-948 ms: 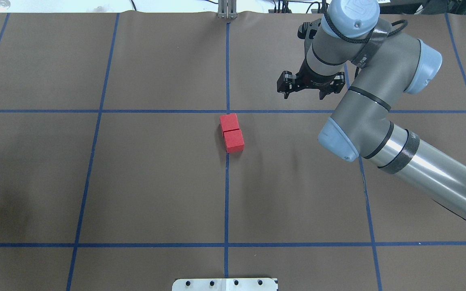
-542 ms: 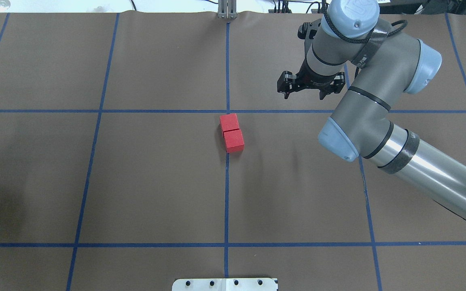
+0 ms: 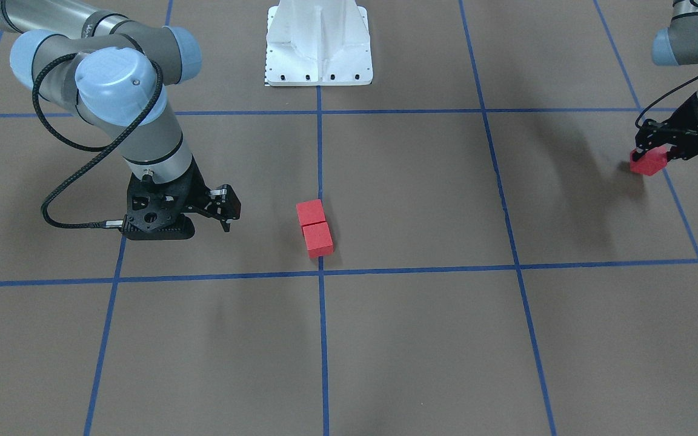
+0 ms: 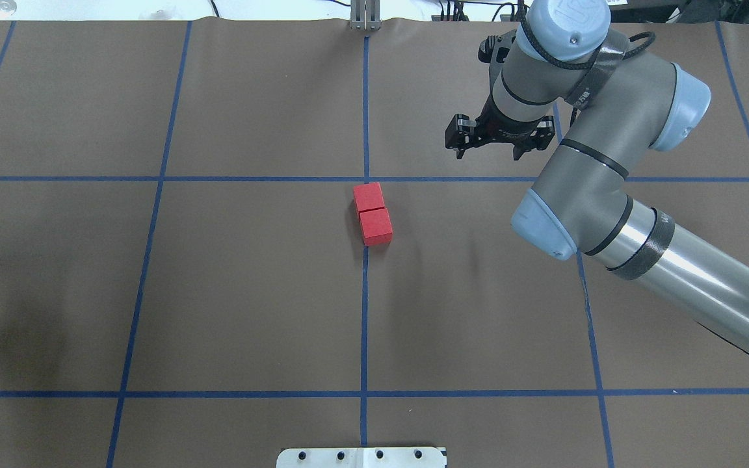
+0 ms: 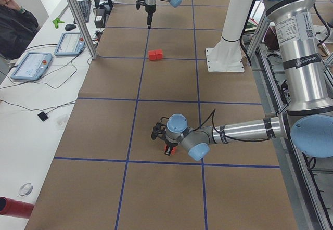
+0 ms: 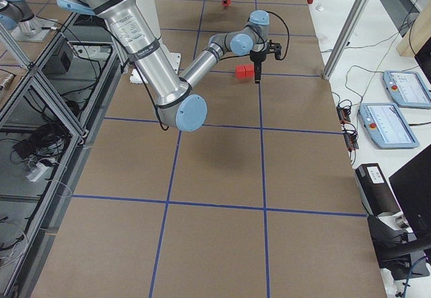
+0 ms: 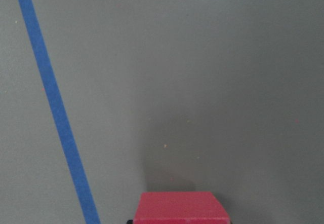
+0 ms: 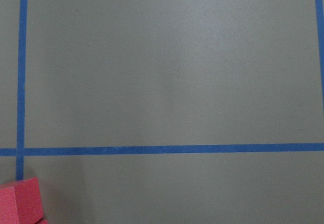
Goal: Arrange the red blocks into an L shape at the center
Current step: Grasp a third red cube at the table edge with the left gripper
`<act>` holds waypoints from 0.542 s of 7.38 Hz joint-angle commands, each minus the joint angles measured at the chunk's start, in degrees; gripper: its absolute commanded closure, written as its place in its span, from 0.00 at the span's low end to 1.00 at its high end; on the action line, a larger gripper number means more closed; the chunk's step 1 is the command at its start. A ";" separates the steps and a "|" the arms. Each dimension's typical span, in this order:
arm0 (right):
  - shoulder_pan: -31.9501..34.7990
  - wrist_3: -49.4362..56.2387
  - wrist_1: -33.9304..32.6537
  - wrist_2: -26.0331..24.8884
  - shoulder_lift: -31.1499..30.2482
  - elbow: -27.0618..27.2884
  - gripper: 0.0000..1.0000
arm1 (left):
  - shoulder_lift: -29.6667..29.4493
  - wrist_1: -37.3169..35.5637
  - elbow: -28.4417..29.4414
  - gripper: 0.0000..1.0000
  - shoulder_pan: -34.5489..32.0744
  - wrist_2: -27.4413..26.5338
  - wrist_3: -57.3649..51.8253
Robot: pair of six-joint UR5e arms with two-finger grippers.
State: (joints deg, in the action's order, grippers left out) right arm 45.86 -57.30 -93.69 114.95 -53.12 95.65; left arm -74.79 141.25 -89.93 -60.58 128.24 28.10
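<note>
In the front-facing view my left gripper [image 3: 652,156] is clamped on the third red block [image 3: 648,163], which sits between the jaws. I cannot tell whether it has left the brown surface [image 3: 422,339]. It is well apart from the center [image 3: 321,273], so I judge the carry there is the step in hand. My right gripper [image 3: 194,221] hangs with its jaws spread and nothing between them. The two red blocks [image 3: 314,225] lie off to one side of those jaws, touching each other in a short row just beside the center. I take it the right arm holds off to leave the row room.

From overhead, the row lies to the side of my spread right jaws and nearer my base. My left jaws are out of frame, and only a red sliver shows at the edge.

From the left end, the held block shows red under my near left jaws, with the row far beyond them.

From the right end, my near right jaws hang just beside the row without touching it.

My left wrist camera shows the block's top face right between my jaws, with a blue tape line [image 7: 53,102] off to one side.

My right wrist camera shows a corner of the row at the frame's lower edge, beside a tape crossing. The L lacks its foot, and the block must go squarely against one end block's side.
</note>
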 commanded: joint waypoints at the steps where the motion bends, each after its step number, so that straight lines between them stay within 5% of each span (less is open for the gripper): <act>1: 1.07 0.87 -0.09 0.88 0.04 0.24 0.01 | -5.33 -12.87 -6.11 1.00 -1.46 0.08 11.11; 4: 1.52 6.15 0.09 1.33 -1.99 0.95 0.01 | -19.05 -27.25 -6.83 1.00 -1.21 -6.48 37.72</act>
State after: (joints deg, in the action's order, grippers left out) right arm 47.28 -52.50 -93.68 116.15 -54.67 96.38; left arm -89.03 118.58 -96.31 -61.97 125.41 53.89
